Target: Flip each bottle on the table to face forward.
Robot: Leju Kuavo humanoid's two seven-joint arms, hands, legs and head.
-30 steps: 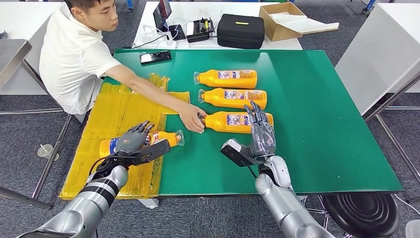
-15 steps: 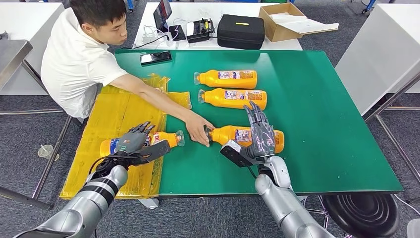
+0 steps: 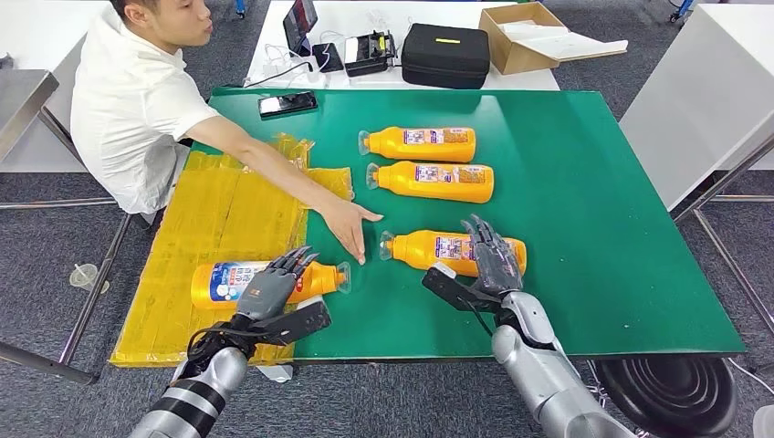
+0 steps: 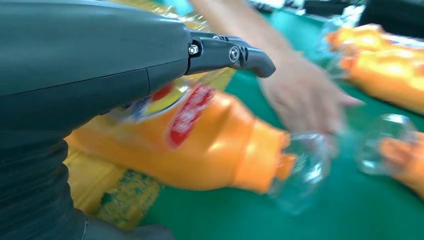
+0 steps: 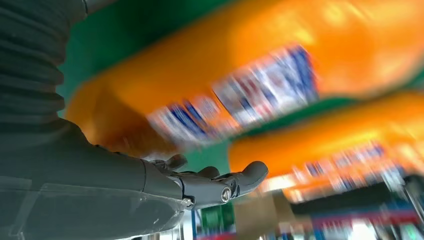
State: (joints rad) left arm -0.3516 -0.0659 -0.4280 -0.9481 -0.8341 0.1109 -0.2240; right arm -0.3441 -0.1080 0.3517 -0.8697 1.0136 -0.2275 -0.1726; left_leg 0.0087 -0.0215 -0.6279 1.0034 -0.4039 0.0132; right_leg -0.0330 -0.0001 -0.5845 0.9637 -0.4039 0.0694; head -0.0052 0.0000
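Several orange bottles lie on their sides on the green table [image 3: 584, 210]. Two lie at the back, one [image 3: 420, 143] behind the other [image 3: 434, 181]. A third bottle [image 3: 438, 248] lies nearer, and my right hand [image 3: 488, 260] rests over its base end with fingers stretched out; the right wrist view shows that bottle [image 5: 240, 90] blurred above the hand [image 5: 150, 190]. A fourth bottle [image 3: 228, 281] lies on the yellow mat [image 3: 228, 210], clear cap pointing right. My left hand [image 3: 274, 290] hovers flat over its neck end, fingers spread, as the left wrist view shows of hand [image 4: 125, 55] and bottle [image 4: 200, 145].
A person in a white shirt sits at the left, one hand [image 3: 351, 230] stretched out on the table between the two near bottles. A phone [image 3: 287, 104], a black case [image 3: 444, 57] and a cardboard box [image 3: 525, 36] lie at the back. A black stool [image 3: 671, 392] stands near right.
The person slid the third bottle nearer and to the right, then let go and drew the hand back. My left hand moved right along the fourth bottle; my right hand drew nearer.
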